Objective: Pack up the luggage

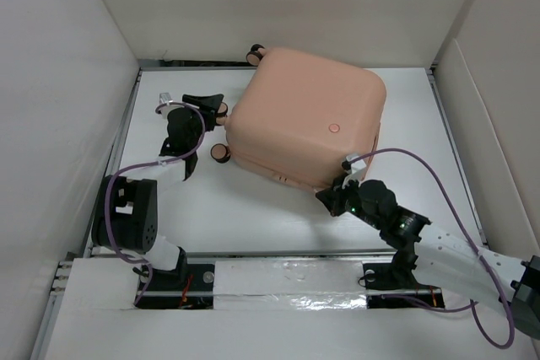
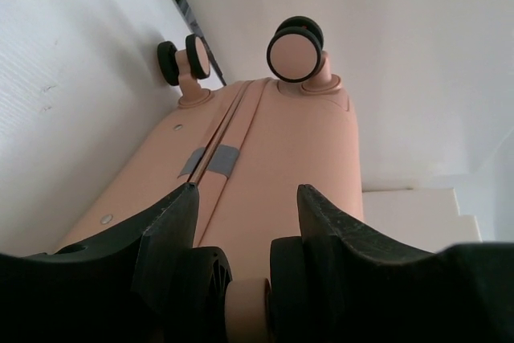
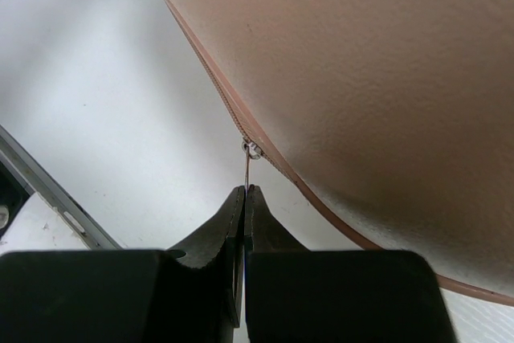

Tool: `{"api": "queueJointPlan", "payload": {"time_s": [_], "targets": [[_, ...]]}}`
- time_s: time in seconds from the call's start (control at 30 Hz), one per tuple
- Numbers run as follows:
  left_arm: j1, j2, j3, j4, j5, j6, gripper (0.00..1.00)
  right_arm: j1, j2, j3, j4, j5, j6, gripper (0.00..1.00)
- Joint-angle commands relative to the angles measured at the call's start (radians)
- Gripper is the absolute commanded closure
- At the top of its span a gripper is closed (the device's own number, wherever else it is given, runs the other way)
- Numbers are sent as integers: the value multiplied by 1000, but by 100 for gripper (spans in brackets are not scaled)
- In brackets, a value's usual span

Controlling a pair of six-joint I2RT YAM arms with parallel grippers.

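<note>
Right wrist view: right hand [image 3: 245,198] pinching the zip pull [image 3: 247,170] at the near right edge of the luggage [image 1: 308,115], lid down, far-centre on worktop [image 1: 253,208], apparently to run the zip; left hand [image 2: 245,198] astride a left caster [image 2: 245,304], likely steadying, grip uncertain.

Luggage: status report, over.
Right tool shut on zipper pull. Left tool astride a caster, grip unclear. Luggage flat on table, lid down. No obstruction seen.
</note>
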Motion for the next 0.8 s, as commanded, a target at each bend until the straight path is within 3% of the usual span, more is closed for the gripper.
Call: {"api": "queueJointPlan", "payload": {"time_s": [0.0, 0.13, 0.37, 0.53, 0.77], "targets": [[-13, -45, -27, 139, 57, 39, 100, 32, 16, 24, 90, -62, 24, 100], [-65, -153, -163, 220, -5, 125, 100, 119, 168, 73, 231, -59, 43, 100], [-100, -380, -344, 169, -51, 309, 100, 281, 579, 320, 347, -29, 9, 100], [-100, -547, -464, 139, 24, 313, 100, 320, 720, 445, 394, -62, -9, 100], [-243, -739, -532, -38, 0, 385, 100, 320, 862, 614, 403, -165, -44, 100]]}}
